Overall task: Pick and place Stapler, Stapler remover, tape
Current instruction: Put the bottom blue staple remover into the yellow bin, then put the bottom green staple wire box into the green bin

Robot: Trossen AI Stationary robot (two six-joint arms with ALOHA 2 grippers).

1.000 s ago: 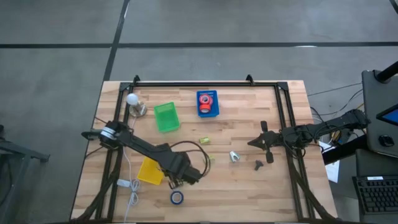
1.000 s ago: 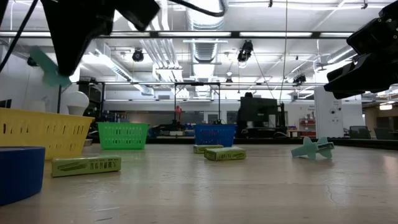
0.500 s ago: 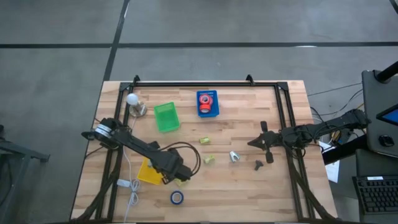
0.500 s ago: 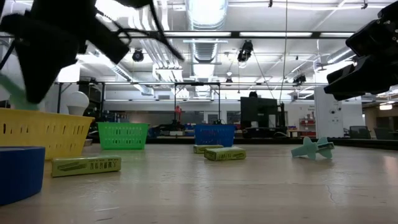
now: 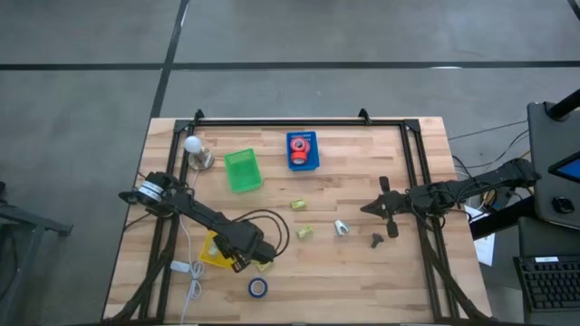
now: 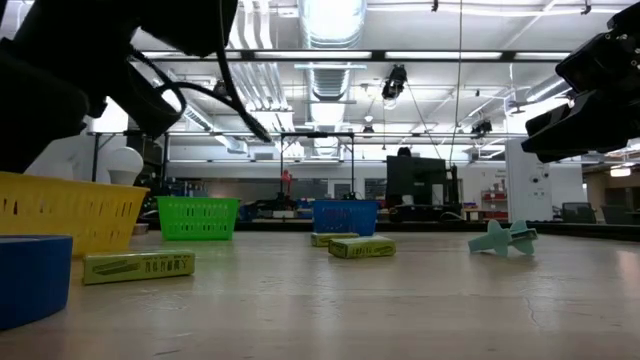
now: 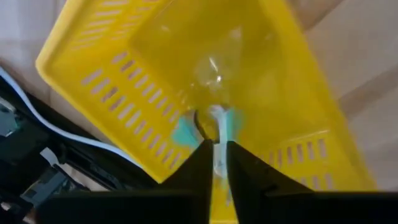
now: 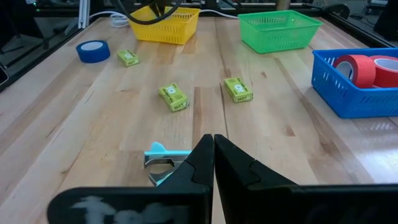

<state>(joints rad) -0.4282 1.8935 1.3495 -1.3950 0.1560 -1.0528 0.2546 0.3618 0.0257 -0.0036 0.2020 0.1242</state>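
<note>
My left gripper (image 5: 239, 260) hangs over the near right corner of the yellow bin (image 5: 214, 249) and is opening to let go of a teal staple remover (image 7: 214, 127). A second teal remover (image 5: 342, 227) lies on the table just left of my right gripper (image 5: 379, 208), which is shut and hovers at the table's right. Three small yellow-green boxes (image 5: 297, 206) (image 5: 304, 233) (image 5: 265, 265) lie mid-table. The blue tape roll (image 5: 258, 288) lies flat near the near edge. Red tape rolls (image 5: 300, 145) sit in the blue bin (image 5: 303, 163). My left gripper releases the teal staple remover from between its two fingers (image 7: 200, 163), coming from above and pointing down into the yellow bin. The remover's teal wings (image 7: 184, 134) stick out beyond the fingertips, and it is being let go into the bin.
A green bin (image 5: 242, 170) and a light bulb (image 5: 194, 149) stand toward the far left. A small dark piece (image 5: 376, 240) lies near my right gripper. White cables (image 5: 188, 272) run along the table's left near corner. The near right part of the wooden table (image 5: 362, 290) is bare.
My left gripper has moved toward the table's left edge, from beside the yellow bin to over its corner, carrying the teal staple remover with it and now opening to let it go. In the low view the remover has passed out of sight behind the arm.
</note>
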